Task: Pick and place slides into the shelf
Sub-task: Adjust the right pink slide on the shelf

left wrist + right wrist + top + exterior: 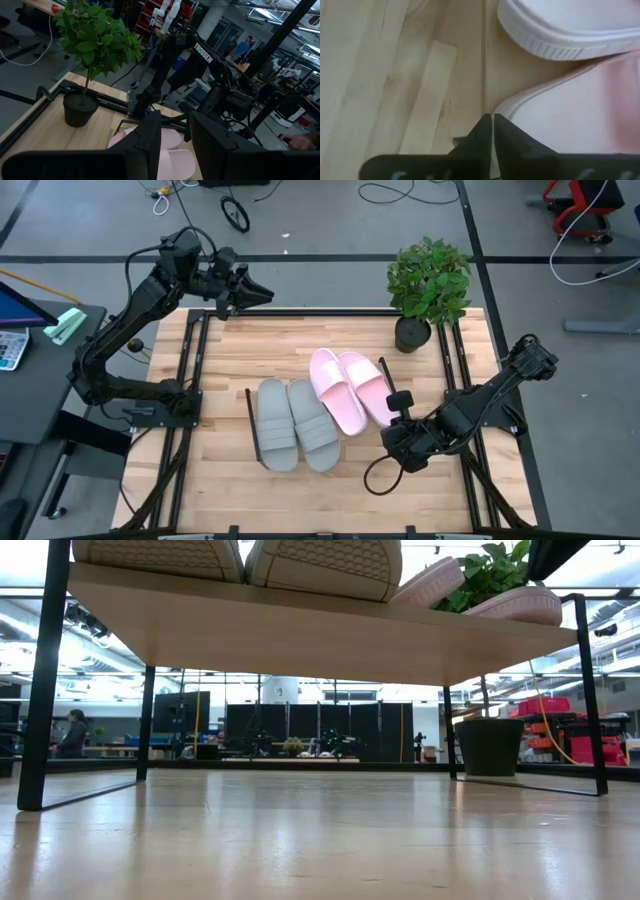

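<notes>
High view: all four slides sit on the shelf (262, 422), mid-table. Grey pair (296, 425) side by side, touching, long axes running roughly near-far with a slight tilt. Pink pair (350, 388) just right of the grey, also touching each other, long axes tilted diagonally, far ends leaning left. Pink's near end sits beside the right gripper (398, 402), which is low at the shelf's right end. Left gripper (262, 293) is up at the table's far-left edge, well apart from the slides, pointing right. Plant (429, 288) stands at the far right of the table.

Low view: shelf board overhead on black end frames; grey soles (250, 560) show on top at left, pink ones (480, 595) at right, w/ the plant pot beyond, behind the right frame. A person is seated far back in the room at left.

Left wrist view: left fingers (150, 145) parted, nothing between them; past them the pink pair, the plant and the right arm.

Right wrist view: right fingertips (490, 131) pressed together, tips meeting, nothing clamped; they sit at the edge of one pink slide (570, 120), the other pink slide (560, 22) just beyond.
</notes>
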Motion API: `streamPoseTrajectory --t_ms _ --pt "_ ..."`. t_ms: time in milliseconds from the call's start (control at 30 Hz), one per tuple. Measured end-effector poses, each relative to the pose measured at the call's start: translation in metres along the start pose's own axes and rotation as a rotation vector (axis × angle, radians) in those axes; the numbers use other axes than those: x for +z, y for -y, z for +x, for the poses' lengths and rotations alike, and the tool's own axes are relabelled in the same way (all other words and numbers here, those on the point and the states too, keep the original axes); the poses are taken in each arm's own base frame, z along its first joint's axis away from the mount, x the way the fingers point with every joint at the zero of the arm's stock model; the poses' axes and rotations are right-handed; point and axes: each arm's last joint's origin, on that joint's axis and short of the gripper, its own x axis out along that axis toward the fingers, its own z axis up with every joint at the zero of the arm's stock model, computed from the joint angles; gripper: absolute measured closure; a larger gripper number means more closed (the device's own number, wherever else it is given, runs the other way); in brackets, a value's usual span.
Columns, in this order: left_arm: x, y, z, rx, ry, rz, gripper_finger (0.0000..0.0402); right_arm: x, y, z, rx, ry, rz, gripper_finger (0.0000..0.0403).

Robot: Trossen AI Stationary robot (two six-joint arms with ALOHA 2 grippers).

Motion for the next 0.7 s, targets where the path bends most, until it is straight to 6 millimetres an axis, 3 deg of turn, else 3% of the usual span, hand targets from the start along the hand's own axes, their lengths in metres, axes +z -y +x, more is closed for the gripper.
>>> streamPoseTrajectory --t_ms 433,700 --pt "0.0000 0.0000 0.0000 0.000 0.000 0.002 0.0294 0.0004 0.0028 -0.0076 0.022 -0.020 0.004 0.0271" --pt "0.0000 0.0000 0.0000 0.000 0.000 0.025 0.0294 -0.0057 0.0040 -0.0007 0.004 -0.070 0.030 0.0267"
